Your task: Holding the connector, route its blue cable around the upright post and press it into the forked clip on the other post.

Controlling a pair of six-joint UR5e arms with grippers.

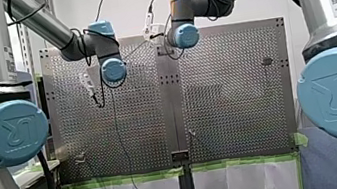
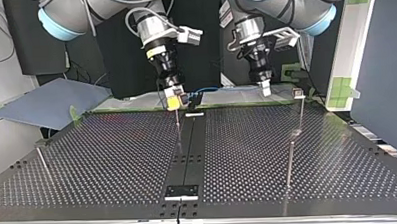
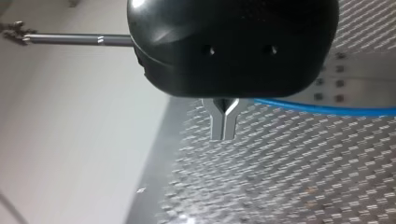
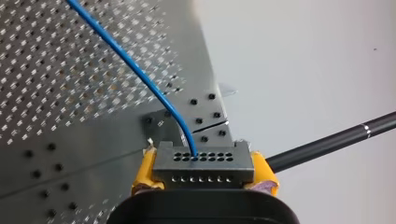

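Grip first: my right gripper [image 4: 204, 170] is clamped on the connector [image 4: 203, 156], its yellow pads [image 4: 145, 170] pressing on the block's two short ends. The connector looks like a small, light, rigid block, so the hold on its ends should be firm. The hand should keep hold of the block, not the wire.

From the middle of the connector's face the blue cable [image 4: 135, 67] runs ahead of the fingers and away over the perforated table [image 4: 56, 93]. It looks thin, soft and a little springy. It will likely slip off a post unless kept lightly taut, and a hard tug could strain it at the socket.

Well back from this gripper, toward the arms, stands the thin upright post [image 2: 178, 130]. A dark rod [image 4: 336, 140] slants past beside the hand; I cannot tell which post it is.

My left gripper [image 3: 224, 123] has its metal fingers pressed together on nothing, with the cable passing just beside it. Beyond it, on its outer side, stands the second post [image 2: 298, 113], which carries the forked clip [image 2: 298, 93].

Both hands hang near the table's edge away from the arms. The open room lies back over the table, toward the arms.
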